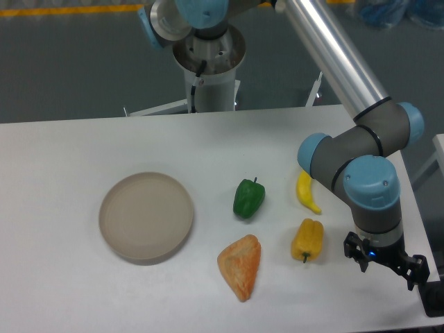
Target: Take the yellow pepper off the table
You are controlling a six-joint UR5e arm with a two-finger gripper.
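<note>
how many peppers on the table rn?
2. The green pepper lies mid-table, right of the plate. The yellow pepper lies nearer the front edge, left of the pincer. None look hidden.

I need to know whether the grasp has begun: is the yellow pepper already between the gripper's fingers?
No, the yellow pepper lies on the table, apart from the gripper to its right.

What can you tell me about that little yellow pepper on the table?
The yellow pepper is a small, blocky bell pepper, yellow-orange, with lobed sides and a smooth, slightly shiny skin. A short dark stem shows at its lower end. It lies on its side on the white table, touching nothing else: the slim yellow banana-like piece sits just behind it, the orange wedge to one side, and the claw hangs close by on the other, not holding it.
</note>
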